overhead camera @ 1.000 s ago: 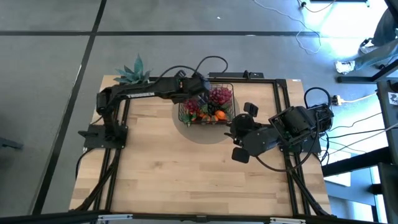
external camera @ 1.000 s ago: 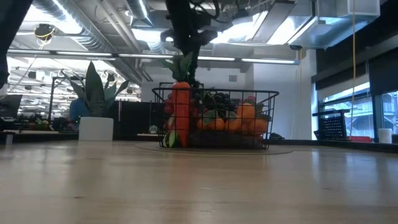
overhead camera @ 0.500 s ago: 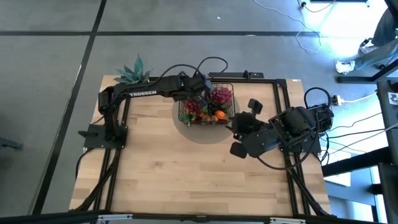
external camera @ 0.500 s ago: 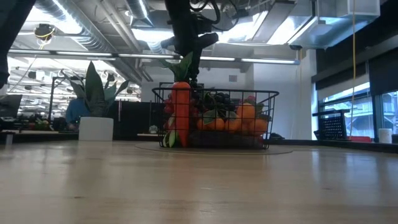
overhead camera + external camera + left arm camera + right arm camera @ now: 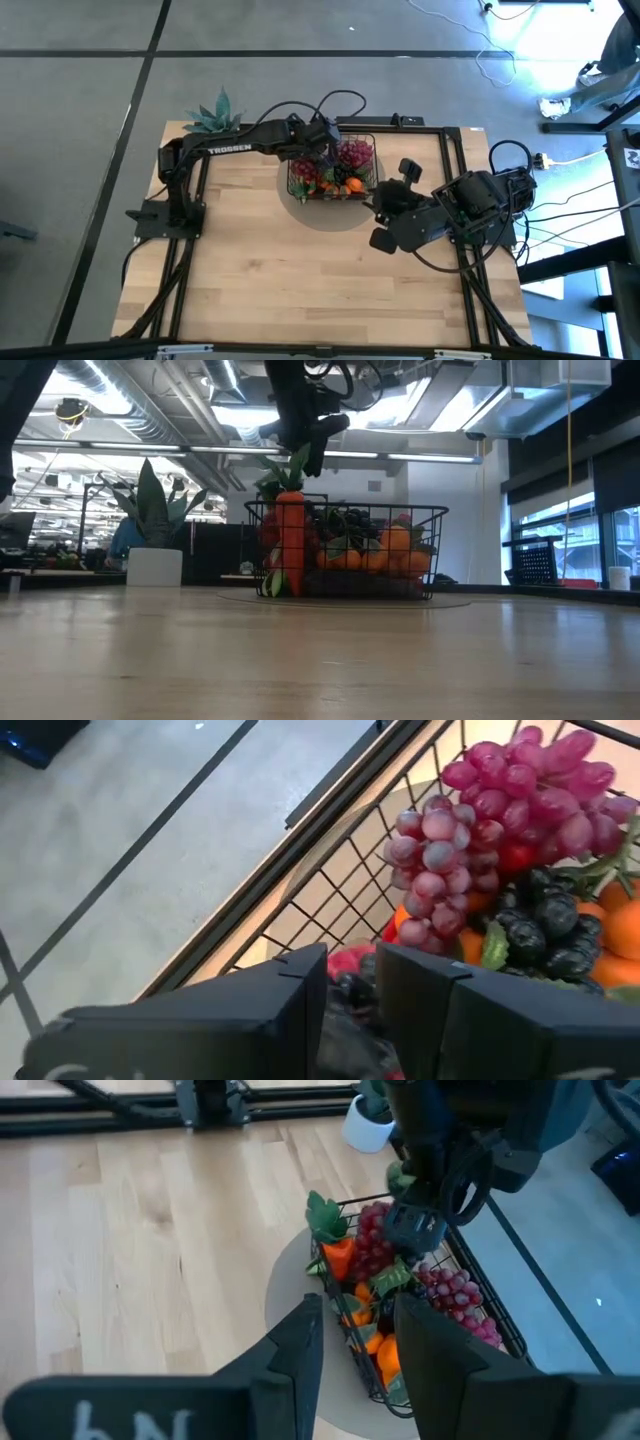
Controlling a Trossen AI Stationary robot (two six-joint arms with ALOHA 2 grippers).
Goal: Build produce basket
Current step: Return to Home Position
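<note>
The basket (image 5: 420,509) is masking its lower produce (image 5: 385,550). The left gripper (image 5: 352,965), fingers slightly parted and empty, is sinking slightly above it. The right gripper (image 5: 356,1302), also parted, is idling beside it.

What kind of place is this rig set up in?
Probably an indoor lab or workshop-style office: exposed ducts run overhead, loose cables trail over the bare grey floor, and large windows show on one side.
</note>
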